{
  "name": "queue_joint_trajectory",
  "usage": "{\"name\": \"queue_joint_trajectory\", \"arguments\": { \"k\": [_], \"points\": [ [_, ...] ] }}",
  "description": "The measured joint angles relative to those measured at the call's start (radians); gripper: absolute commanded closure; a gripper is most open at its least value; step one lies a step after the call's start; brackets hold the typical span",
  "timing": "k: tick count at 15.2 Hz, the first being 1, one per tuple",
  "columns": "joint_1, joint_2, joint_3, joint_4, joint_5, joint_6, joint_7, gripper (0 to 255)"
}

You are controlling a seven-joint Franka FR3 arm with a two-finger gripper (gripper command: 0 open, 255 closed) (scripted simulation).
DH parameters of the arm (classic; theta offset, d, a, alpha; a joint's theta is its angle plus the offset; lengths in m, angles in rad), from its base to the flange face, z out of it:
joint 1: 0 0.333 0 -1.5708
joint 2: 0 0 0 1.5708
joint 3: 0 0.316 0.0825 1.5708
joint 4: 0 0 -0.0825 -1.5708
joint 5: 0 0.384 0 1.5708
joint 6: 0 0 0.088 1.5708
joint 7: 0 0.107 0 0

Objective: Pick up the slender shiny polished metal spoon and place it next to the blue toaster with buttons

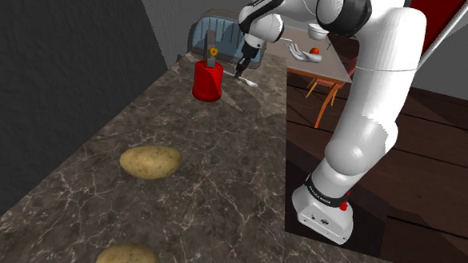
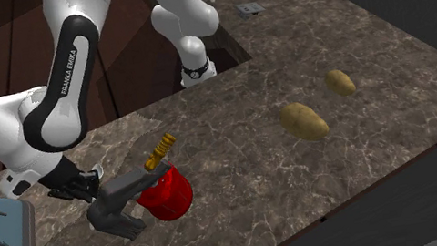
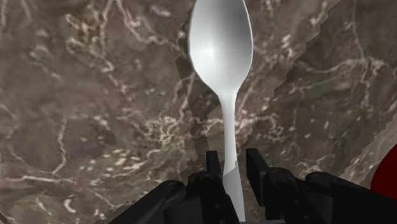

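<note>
Nearest in the shoulder view, two tan potatoes on the dark veined marble counter. Farther along, a red rounded pot with a grey handle. Just beside it, the black two-finger gripper open around the handle of the slender pale polished spoon, bowl pointing away over the counter. Beyond, the blue-grey ribbed toaster.

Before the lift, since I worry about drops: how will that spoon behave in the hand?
The spoon looks glossy and smooth, so probably slippery. Its thin handle suggests it's light, though the wider bowl end may make it pivot.
</note>
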Motion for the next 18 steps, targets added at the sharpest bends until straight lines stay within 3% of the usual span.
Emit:
{"name": "queue_joint_trajectory", "arguments": {
  "k": [1,7,12,18],
  "points": [
    [0.000,0.000,0.000,0.000,0.000,0.000,0.000,0],
    [0.000,0.000,0.000,0.000,0.000,0.000,0.000,0],
    [-0.003,-0.062,-0.019,0.029,-0.037,-0.086,0.024,0],
    [-0.005,-0.067,-0.021,0.033,-0.041,-0.096,0.025,0]
  ]
}}
